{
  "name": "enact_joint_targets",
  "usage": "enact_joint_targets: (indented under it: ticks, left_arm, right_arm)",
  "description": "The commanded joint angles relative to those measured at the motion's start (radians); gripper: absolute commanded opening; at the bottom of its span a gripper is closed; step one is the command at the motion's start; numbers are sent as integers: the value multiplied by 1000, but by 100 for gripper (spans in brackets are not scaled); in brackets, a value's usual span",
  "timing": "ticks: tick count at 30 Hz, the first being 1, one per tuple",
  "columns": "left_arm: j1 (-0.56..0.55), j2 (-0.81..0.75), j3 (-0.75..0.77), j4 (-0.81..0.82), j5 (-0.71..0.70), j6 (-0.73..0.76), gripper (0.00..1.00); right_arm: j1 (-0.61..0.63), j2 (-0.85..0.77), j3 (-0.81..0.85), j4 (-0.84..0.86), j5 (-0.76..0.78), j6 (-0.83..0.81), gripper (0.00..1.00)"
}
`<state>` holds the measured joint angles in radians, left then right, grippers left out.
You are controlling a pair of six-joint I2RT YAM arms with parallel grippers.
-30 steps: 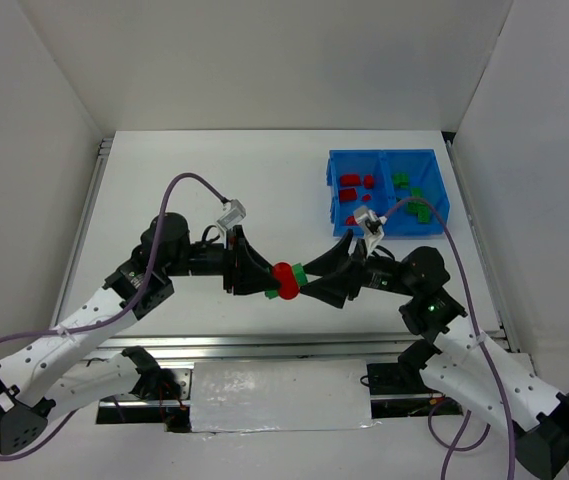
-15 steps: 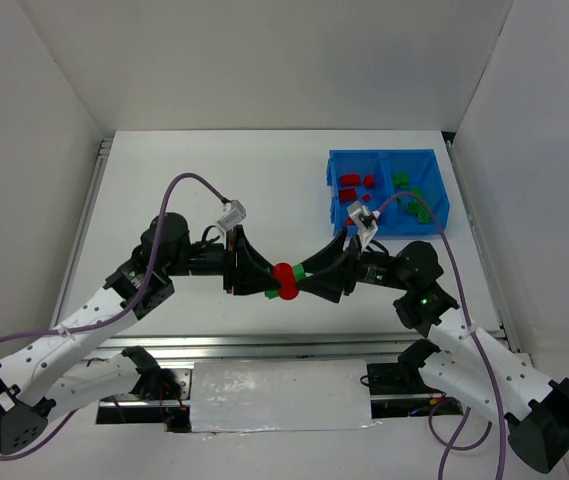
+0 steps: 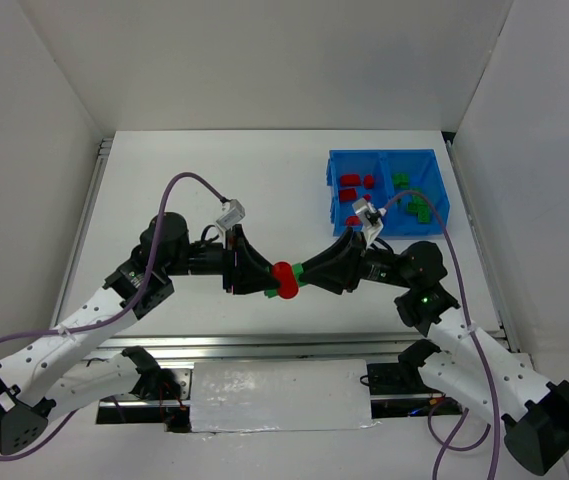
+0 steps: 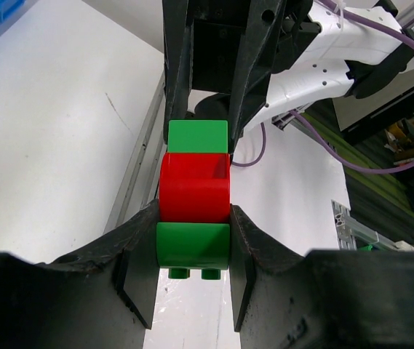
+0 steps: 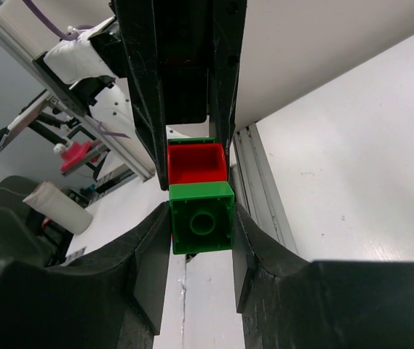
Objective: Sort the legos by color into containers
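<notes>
Bright, even light w/ soft shadows; wrist cams' near foreground dark, slightly blurred.

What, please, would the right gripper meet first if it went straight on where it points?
The red brick, just past the near green brick it grips; behind that, the far green brick in the left gripper.

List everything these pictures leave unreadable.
Top view: the left end effector and right end effector mostly cover the green ends of the stack of bricks.
Top view: the right arm's camera covers part of the blue bin's near edge; its bricks are too small to count.
Left wrist view: the frame's corner cuts off the bin.
Right wrist view: the red brick hides most of the far green brick.
</notes>
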<state>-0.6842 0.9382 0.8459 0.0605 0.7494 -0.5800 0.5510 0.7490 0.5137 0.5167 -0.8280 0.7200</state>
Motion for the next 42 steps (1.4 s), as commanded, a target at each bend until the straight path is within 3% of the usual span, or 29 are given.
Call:
enact_joint_targets:
  ticks: [1, 4, 10, 14, 16, 17, 19, 21, 23, 28, 31, 32, 33, 34, 35, 39, 40, 42]
  left_arm:
    - [-3, -12, -4, 55, 12, 8, 0]
    - [-5, -16, 7, 23, -28, 9, 0]
    - [-5, -38, 30, -57, -169, 35, 0]
    - [-2, -22, 50, -116, -223, 39, 0]
    - [-2, -7, 79, -187, -274, 46, 0]
    - [-2, 5, 88, -215, -316, 55, 0]
    - [-3, 13, 110, -280, -349, 62, 0]
    - [-3, 19, 114, -309, -370, 68, 0]
    - [-3, 13, 116, -335, -381, 72, 0]
    - [-5, -24, 104, -369, -403, 75, 0]
    - [-3, -38, 104, -383, -418, 80, 0]
    - [-5, -44, 104, -386, -420, 78, 0]
    - [-5, -44, 102, -384, -420, 77, 0]
    - [-5, -44, 101, -381, -412, 75, 0]
    - [-5, -41, 102, -372, -403, 74, 0]
    - [-3, -39, 104, -343, -348, 74, 0]
    - [-5, -42, 104, -338, -335, 72, 0]
    - [-5, -48, 102, -320, -321, 72, 0]
  right_arm:
    - [-5, 10, -4, 72, -17, 13, 4]
    - [-37, 0, -6, 16, 23, -14, 0]
    - [-313, -1, -92, 120, -62, 96, 0]
    - [-433, 23, -55, -20, -36, 50, 0]
    - [-499, 50, 63, -242, 215, -52, 0]
    - [-516, 96, 159, -446, 514, -71, 0]
    - [-533, 180, 270, -681, 793, -59, 0]
    - [-584, 336, 410, -754, 992, -60, 0]
    - [-611, 468, 507, -784, 1067, -30, 0]
    - [-675, 726, 701, -825, 1121, -22, 16]
    - [-677, 814, 834, -862, 1121, -40, 17]
    - [-677, 857, 870, -860, 1113, -53, 21]
    - [-678, 893, 890, -844, 1081, -77, 44]
    - [-680, 909, 898, -830, 1072, -77, 44]
    - [-680, 924, 913, -833, 1067, -80, 69]
    - [-678, 954, 964, -865, 1023, -93, 86]
    - [-678, 931, 956, -860, 1003, -91, 99]
    - [-678, 905, 947, -860, 994, -96, 100]
